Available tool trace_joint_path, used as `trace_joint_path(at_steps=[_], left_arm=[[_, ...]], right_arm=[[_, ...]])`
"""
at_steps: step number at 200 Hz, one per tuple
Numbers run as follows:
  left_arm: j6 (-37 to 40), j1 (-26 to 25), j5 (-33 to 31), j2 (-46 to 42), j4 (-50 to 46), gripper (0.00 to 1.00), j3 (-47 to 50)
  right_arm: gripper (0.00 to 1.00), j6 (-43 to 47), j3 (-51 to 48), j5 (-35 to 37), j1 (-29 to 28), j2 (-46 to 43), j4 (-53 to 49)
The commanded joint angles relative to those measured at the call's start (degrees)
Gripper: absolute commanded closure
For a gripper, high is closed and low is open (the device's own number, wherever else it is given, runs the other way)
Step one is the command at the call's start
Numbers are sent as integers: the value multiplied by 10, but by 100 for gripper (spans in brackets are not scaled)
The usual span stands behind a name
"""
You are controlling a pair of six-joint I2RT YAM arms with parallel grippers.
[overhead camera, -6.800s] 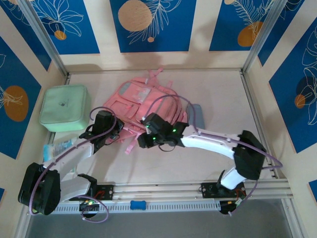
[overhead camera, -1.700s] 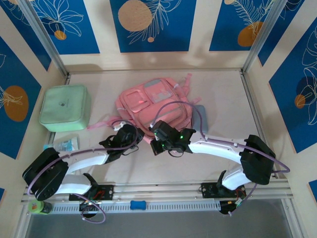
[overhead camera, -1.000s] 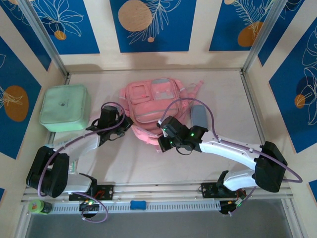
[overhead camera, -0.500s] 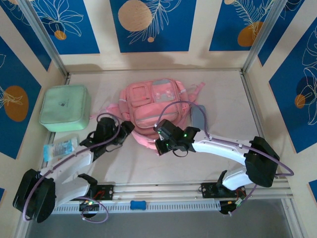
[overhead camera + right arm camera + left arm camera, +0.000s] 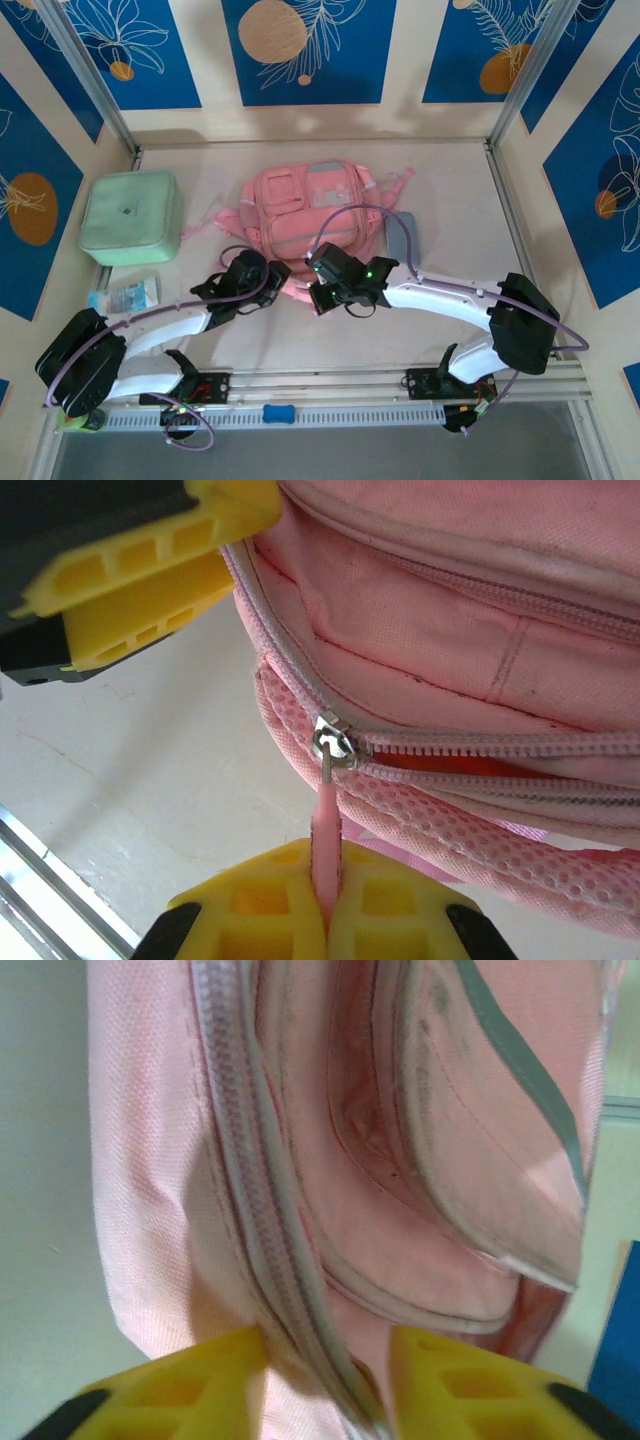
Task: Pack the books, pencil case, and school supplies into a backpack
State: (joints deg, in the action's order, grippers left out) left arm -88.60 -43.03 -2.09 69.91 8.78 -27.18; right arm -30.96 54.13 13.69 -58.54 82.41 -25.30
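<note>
The pink backpack (image 5: 305, 200) lies flat in the middle of the table, front pockets up. My right gripper (image 5: 312, 288) sits at its near edge, shut (image 5: 325, 865) on the pink zipper pull (image 5: 327, 810). Its slider (image 5: 335, 745) sits at a corner, and the zip to its right gapes over orange lining. My left gripper (image 5: 278, 272) meets the same edge from the left. Its yellow fingers (image 5: 200, 1380) are open around the backpack's zip seam (image 5: 290, 1290). The grey-blue pencil case (image 5: 403, 235) lies by the backpack's right side. The books are out of view.
A mint-green lidded box (image 5: 130, 215) stands at the left, with a small pale-blue packet (image 5: 130, 295) just in front of it. The table's side rails run along both edges. A small blue piece (image 5: 280, 412) lies on the front rail.
My left gripper let go, moved right along the backpack's near edge and is open around the zip seam. The right gripper keeps the zipper pull. The backpack shifted slightly.
</note>
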Motion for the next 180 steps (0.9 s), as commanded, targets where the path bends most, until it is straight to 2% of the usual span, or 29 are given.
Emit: trace_joint_path(at_steps=[1, 32, 56, 102, 143, 168, 180], left_arm=[[-13, -5, -39, 16, 21, 76, -15], [12, 2, -45, 25, 62, 100, -5], [55, 30, -64, 0, -5, 100, -23], [182, 168, 16, -17, -84, 100, -66], [238, 241, 40, -2, -116, 100, -86], [273, 305, 97, 20, -110, 100, -108], [289, 315, 89, 28, -142, 100, -132]], right_arm=[[100, 13, 24, -14, -10, 5, 0], [100, 18, 22, -16, -13, 5, -17], [100, 18, 13, -3, -12, -9, -51], [100, 6, -31, 18, 26, -82, -120], [100, 5, -46, 2, 109, -127, -162], [100, 7, -19, 35, 119, -124, -186], [100, 6, -2, 33, 120, -113, -186]])
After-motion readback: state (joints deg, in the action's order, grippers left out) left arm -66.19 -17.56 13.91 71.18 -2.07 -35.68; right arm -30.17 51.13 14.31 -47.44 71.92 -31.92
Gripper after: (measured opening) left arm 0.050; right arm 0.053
